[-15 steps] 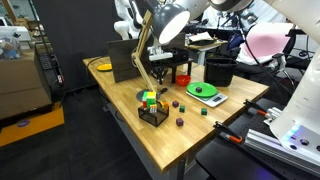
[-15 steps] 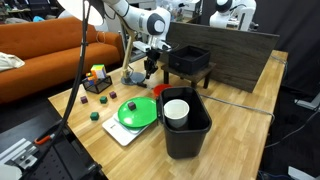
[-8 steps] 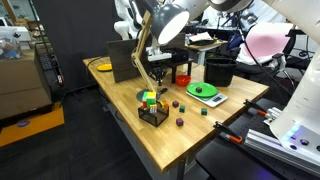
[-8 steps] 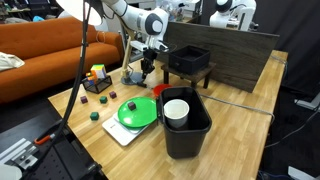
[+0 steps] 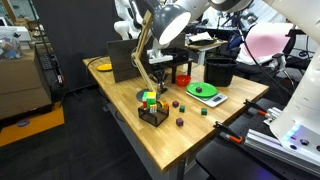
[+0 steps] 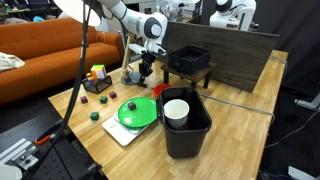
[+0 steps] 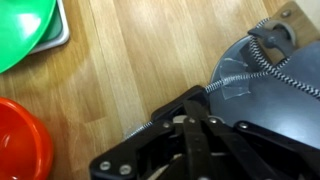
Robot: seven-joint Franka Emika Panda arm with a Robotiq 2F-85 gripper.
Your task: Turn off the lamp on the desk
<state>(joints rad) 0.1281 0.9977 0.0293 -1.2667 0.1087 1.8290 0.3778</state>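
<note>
Black bin [image 6: 190, 135] near the front edge of the bench [image 6: 245, 125] holds one white cup-like cylinder [image 6: 176, 110]. A small black basket [image 6: 97, 84], by the edge facing the orange sofa [image 6: 40, 50], holds a multicolour cube [image 6: 97, 72]. A black crate [image 6: 188, 62] sits toward the far edge; its contents are hidden. A green plate [image 6: 137, 112] lies on a white kitchen scale [image 6: 122, 134], with a red bowl [image 7: 20, 140] just beside it.

The lamp [image 5: 160, 40] stands mid-bench with its long axis upright. Its wooden arms [image 5: 143, 50] lean, and the dome shade [image 5: 172, 22] on top is tipped open-side down, bright white inside. Its round grey base [image 6: 133, 77] sits between the basket and the crate.

The gripper [image 6: 146, 72] hangs low over the base's rim; I cannot tell whether it touches. The jaws look pressed together in the wrist view [image 7: 192, 125], though that view is dark and blurred.

The shade shows in both exterior views. The wrist view alone shows the braided cord [image 7: 250, 70] crossing the base.
</note>
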